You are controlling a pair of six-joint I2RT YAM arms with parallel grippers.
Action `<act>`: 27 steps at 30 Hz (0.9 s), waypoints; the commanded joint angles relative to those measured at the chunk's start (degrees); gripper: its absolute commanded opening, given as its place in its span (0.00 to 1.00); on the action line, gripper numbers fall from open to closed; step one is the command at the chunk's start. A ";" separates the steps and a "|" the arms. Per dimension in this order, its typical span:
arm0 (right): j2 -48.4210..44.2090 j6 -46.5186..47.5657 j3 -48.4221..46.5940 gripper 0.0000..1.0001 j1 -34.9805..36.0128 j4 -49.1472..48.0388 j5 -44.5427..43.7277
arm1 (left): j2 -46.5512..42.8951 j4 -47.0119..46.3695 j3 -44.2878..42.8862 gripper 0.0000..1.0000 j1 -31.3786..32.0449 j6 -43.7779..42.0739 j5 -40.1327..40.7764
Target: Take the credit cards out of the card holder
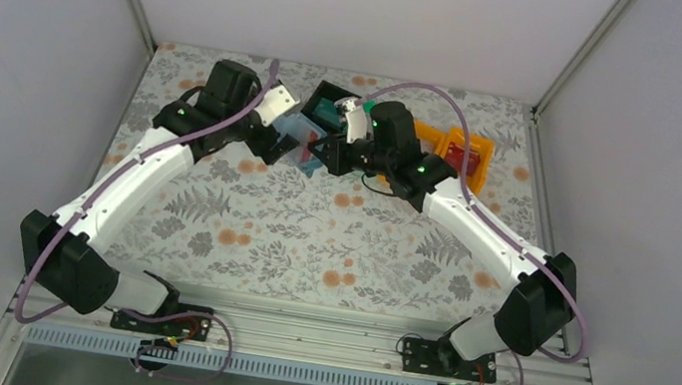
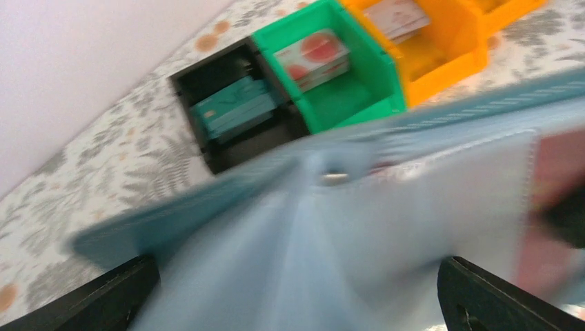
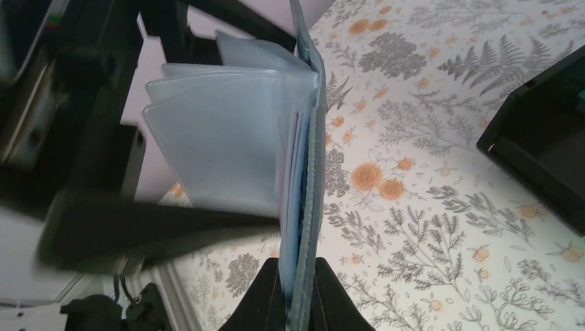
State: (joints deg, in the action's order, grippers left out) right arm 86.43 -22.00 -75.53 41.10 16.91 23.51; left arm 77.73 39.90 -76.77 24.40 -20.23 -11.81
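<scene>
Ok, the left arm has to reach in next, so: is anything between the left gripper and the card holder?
Nothing visible does. The card holder fills the space between the spread fingers of the open left gripper, while the right gripper is shut on one edge of it.

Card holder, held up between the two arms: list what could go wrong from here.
1. The right pincer clamps only one edge of the soft card holder, so a tug on a card could twist it or pull it free.
2. The left pincer stands wide open around the holder, and the red card shows only at one side. Closing may catch a pocket sleeve instead.
3. Both wrists crowd together and could knock each other.
</scene>
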 commanded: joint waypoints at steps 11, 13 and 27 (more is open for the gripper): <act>-7.10 1.88 2.32 0.04 0.21 0.24 3.03 | 2.82 -2.89 -3.75 1.00 -19.27 -0.28 -7.33; -5.92 2.94 0.92 0.04 0.25 3.63 -2.51 | 1.91 -2.10 -4.78 1.00 -20.41 -1.21 -8.93; 6.90 3.27 -6.43 0.04 0.13 -0.59 3.56 | -3.34 10.80 -3.79 0.56 -4.08 -11.32 -36.26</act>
State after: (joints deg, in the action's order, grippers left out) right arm 91.26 -17.98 -78.08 41.23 21.89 18.65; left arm 72.20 43.62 -81.36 17.96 -27.59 -36.64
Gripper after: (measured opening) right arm 0.082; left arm 0.688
